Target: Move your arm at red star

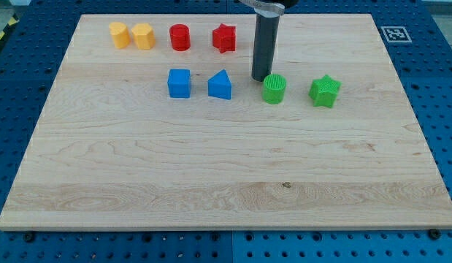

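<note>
The red star [224, 38] lies near the view's top, a little left of the middle of the wooden board [211, 168]. My tip [259, 78] rests on the board below and to the right of the red star, apart from it. The tip is just left of the green cylinder [274, 88] and right of the blue triangular block [220, 85]. The dark rod rises from the tip to the view's top edge.
A red cylinder [180, 36] sits left of the red star. Two yellow blocks [120, 34] [143, 35] lie at the top left. A blue cube [179, 83] sits left of the blue triangular block. A green star [325, 90] lies right of the green cylinder.
</note>
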